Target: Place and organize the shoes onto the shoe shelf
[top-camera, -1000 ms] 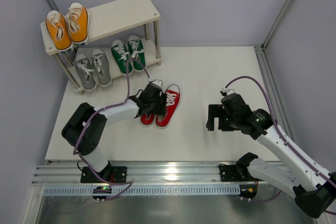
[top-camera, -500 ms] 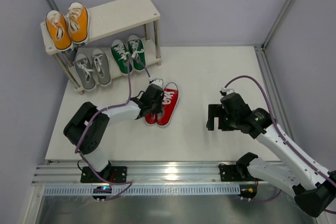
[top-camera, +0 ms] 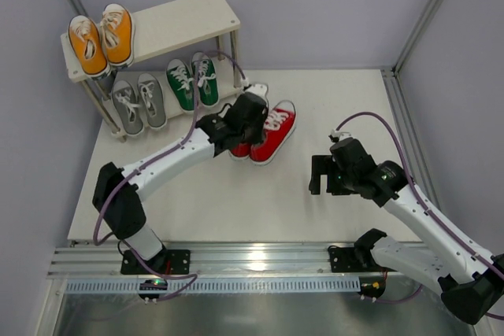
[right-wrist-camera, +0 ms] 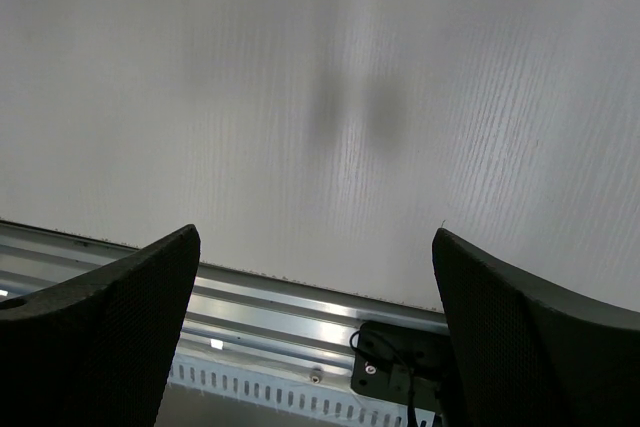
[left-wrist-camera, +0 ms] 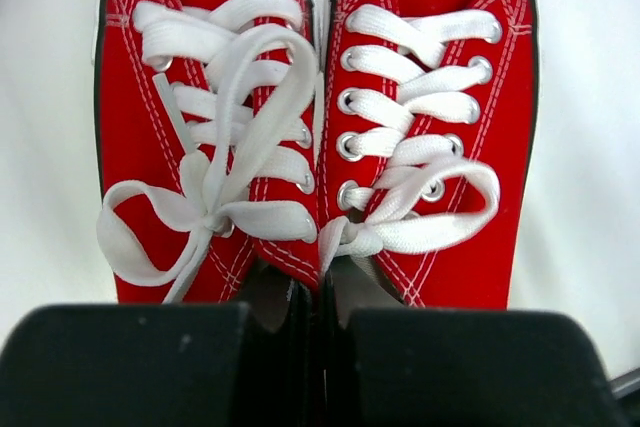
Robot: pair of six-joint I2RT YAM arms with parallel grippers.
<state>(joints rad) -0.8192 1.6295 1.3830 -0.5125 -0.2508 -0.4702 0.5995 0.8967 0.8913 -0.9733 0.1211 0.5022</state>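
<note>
My left gripper is shut on the red pair of shoes, pinching the two inner collars together. The pair appears raised off the white table, just right of the shoe shelf. In the left wrist view the red shoes point away from me, laces up, and the left gripper grips their adjoining edges. The orange shoes sit at the left of the top board. The grey shoes and green shoes stand on the lower tier. My right gripper hangs open over the table, and between the jaws of the right gripper nothing shows.
The right half of the shelf's top board is bare. A metal rail runs along the table's near edge. Frame posts and grey walls close in the back and sides.
The left gripper has closed on the red pair and carried it back and to the right, closer to the shelf's right end. The right arm has stayed where it was.
</note>
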